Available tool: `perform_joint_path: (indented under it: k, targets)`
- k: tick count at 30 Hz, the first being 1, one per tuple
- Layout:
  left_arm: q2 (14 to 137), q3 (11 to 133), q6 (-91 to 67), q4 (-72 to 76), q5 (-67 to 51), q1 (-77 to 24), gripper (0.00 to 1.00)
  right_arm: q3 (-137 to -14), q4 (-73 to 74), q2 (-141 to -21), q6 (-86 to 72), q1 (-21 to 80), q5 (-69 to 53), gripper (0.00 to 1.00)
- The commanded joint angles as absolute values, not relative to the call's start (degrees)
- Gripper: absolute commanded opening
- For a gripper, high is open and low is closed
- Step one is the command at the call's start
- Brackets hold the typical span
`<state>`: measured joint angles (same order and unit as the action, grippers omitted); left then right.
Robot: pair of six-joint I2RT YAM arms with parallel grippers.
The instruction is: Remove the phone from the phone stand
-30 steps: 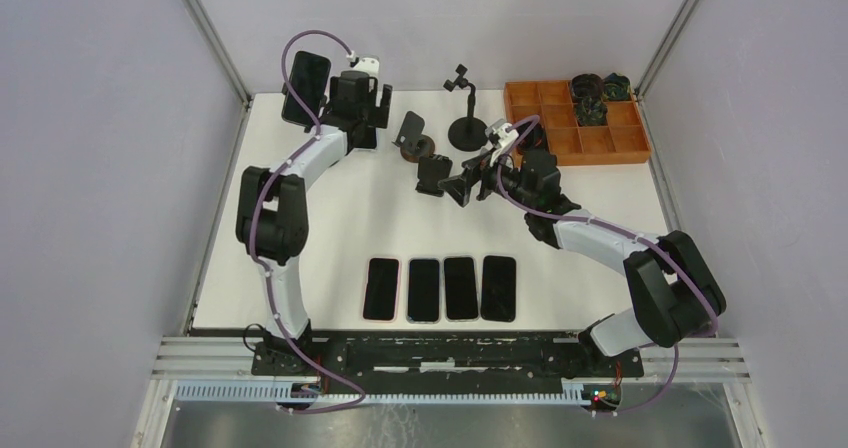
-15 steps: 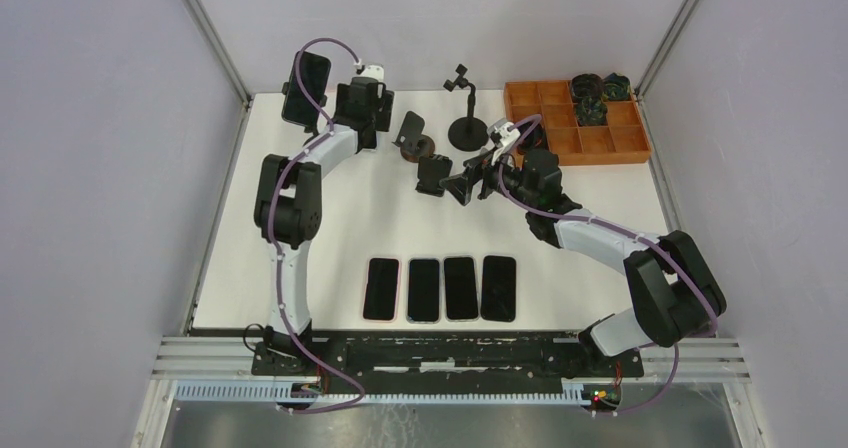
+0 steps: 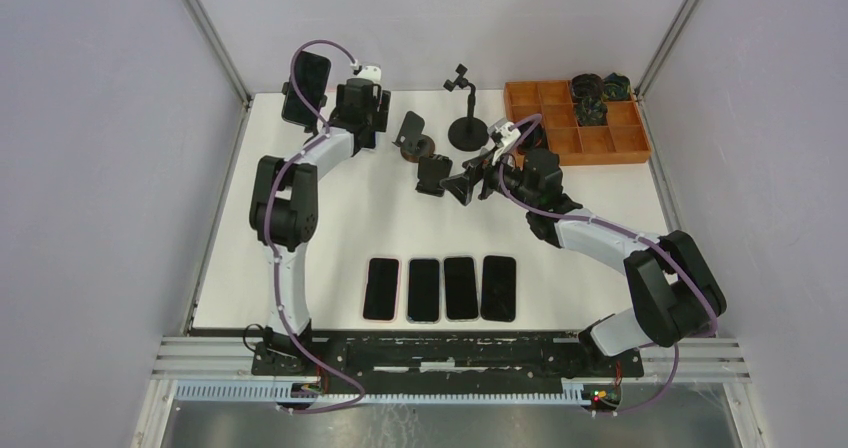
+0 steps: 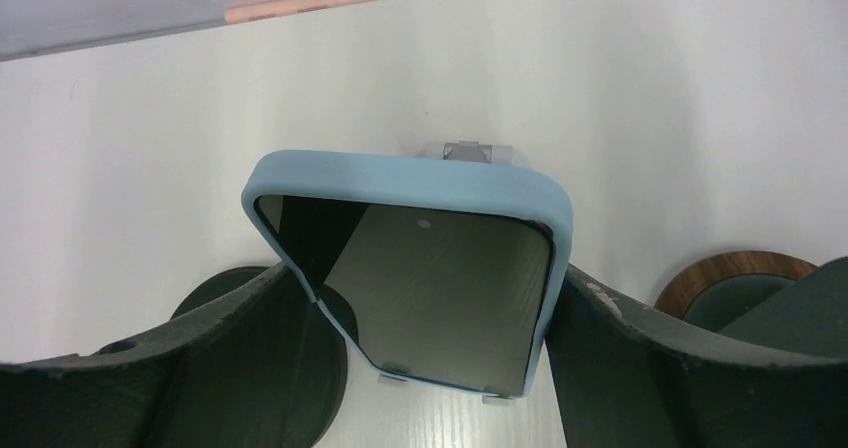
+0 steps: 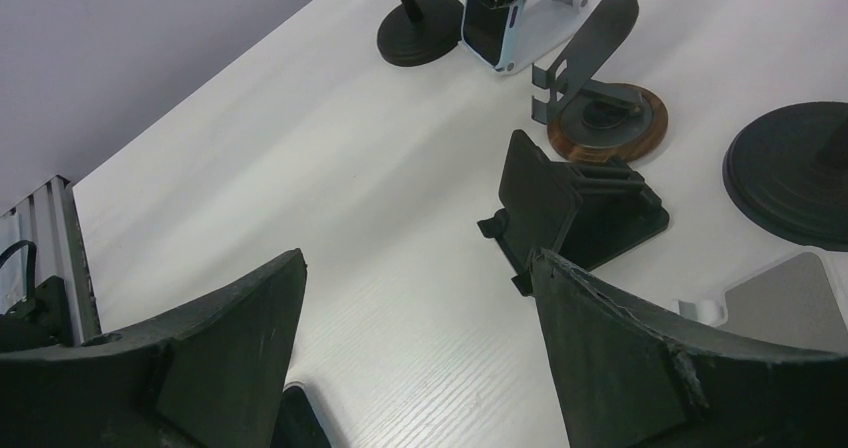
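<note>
A phone in a light blue case (image 4: 440, 268) leans on a small silver stand (image 4: 466, 151) at the table's back left. My left gripper (image 4: 428, 303) is shut on the phone, one finger against each long side. The stand's tabs still show under the phone's lower edge. In the top view the left gripper (image 3: 362, 118) hides the phone. The phone also shows in the right wrist view (image 5: 497, 30). My right gripper (image 5: 418, 268) is open and empty, and hovers beside a black folding stand (image 5: 580, 208) mid-table (image 3: 432, 175).
Another phone sits on a tall stand (image 3: 306, 88) at the back left corner. A wood-based stand (image 3: 415, 140) and a round-based pole stand (image 3: 466, 128) are behind the right gripper. Several phones lie in a row (image 3: 440, 288) at the front. An orange tray (image 3: 575, 128) is at back right.
My left arm's elbow has swung inward to the right, and its gripper has shifted slightly at the blue-cased phone. The right arm has not moved.
</note>
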<state>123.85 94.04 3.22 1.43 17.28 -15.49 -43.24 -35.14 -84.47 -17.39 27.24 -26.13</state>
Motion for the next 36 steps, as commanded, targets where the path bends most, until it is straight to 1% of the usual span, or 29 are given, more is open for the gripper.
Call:
perform_joint_path:
  k: [1, 13, 19, 26, 31, 36]
  targets:
    - [116.56, 93.19, -1.23, 3.51, 13.58, -16.25, 0.41, -42.45, -38.20, -84.07, -18.52, 27.08, -27.51, 0.89]
    - [105.73, 92.69, -5.18, -4.91, 11.26, -17.31, 0.39, -43.28, -38.57, -85.41, -18.90, 27.09, -27.70, 0.89]
    - [98.56, 92.08, -6.06, -12.78, 9.27, -17.87, 0.38, -47.28, -38.08, -86.98, -17.41, 28.50, -26.24, 0.90]
    - [88.95, 90.29, -9.80, -23.41, 2.07, -18.70, 0.37, -53.13, -38.93, -87.91, -15.02, 33.70, -22.03, 0.94]
    - [86.08, 90.40, -13.93, -28.38, -5.14, -19.38, 0.36, -55.11, -40.08, -88.19, -13.28, 38.84, -16.96, 0.95]
    - [85.56, 92.16, -17.10, -31.98, -8.49, -21.21, 0.35, -58.34, -40.12, -90.65, -11.51, 41.85, -10.29, 0.95]
